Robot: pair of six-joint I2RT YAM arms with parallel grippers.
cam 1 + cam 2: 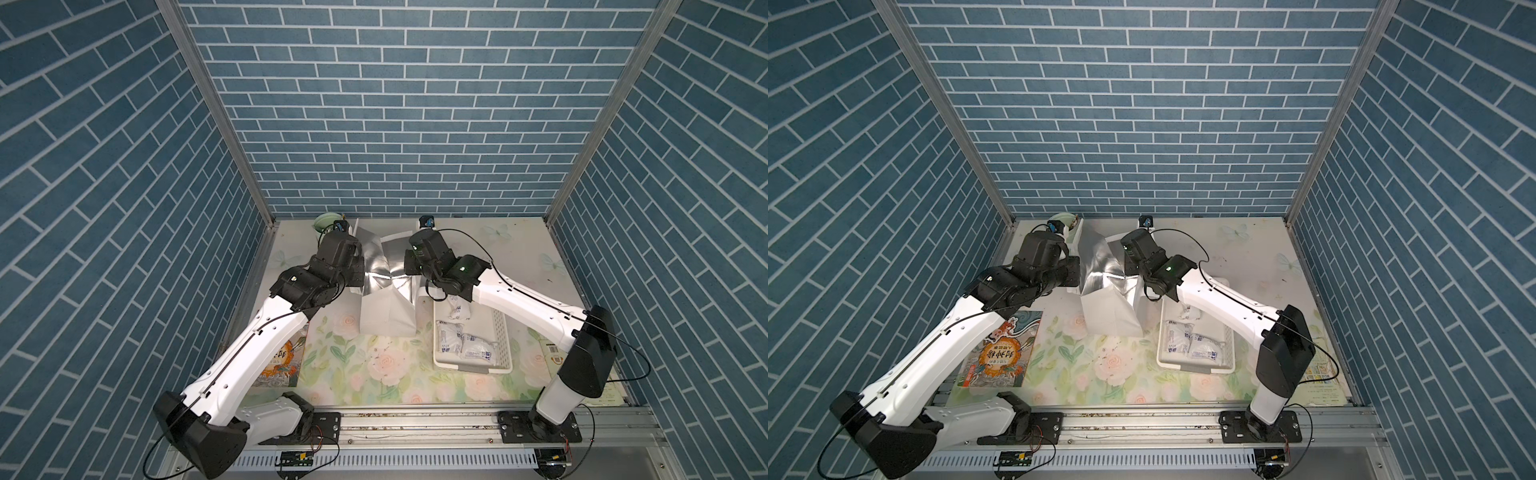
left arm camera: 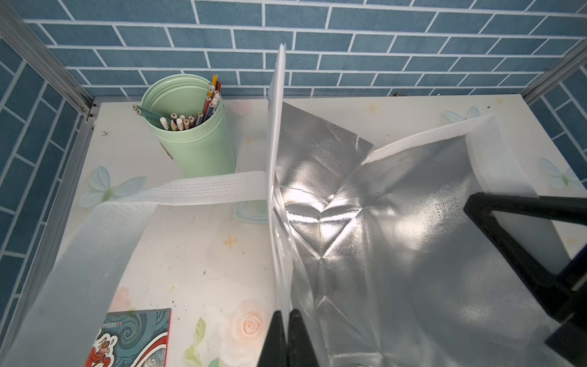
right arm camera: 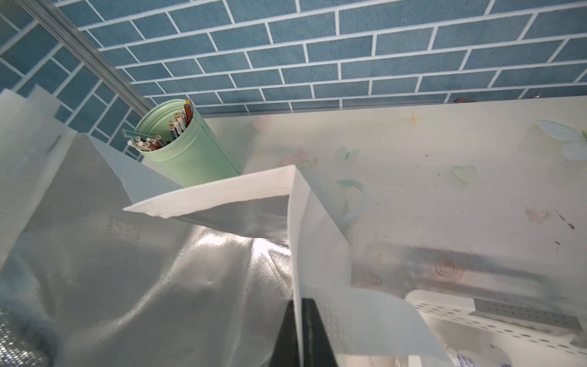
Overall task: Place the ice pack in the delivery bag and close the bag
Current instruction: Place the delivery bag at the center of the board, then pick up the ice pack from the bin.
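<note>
Two grips set: left hand (image 2: 287, 317) and right hand (image 3: 300, 306) each pinched shut on opposite walls of delivery bag (image 1: 386, 322), mouth held spread; ice packs (image 1: 478, 352) unbagged in basket (image 1: 473, 369) just beside bag; next, probably, right hand released to fetch one.

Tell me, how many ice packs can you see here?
3, all in the white basket: one ice pack at the far end, partly under the right arm; a second and third side by side nearer the front. The arm may hide others.
</note>
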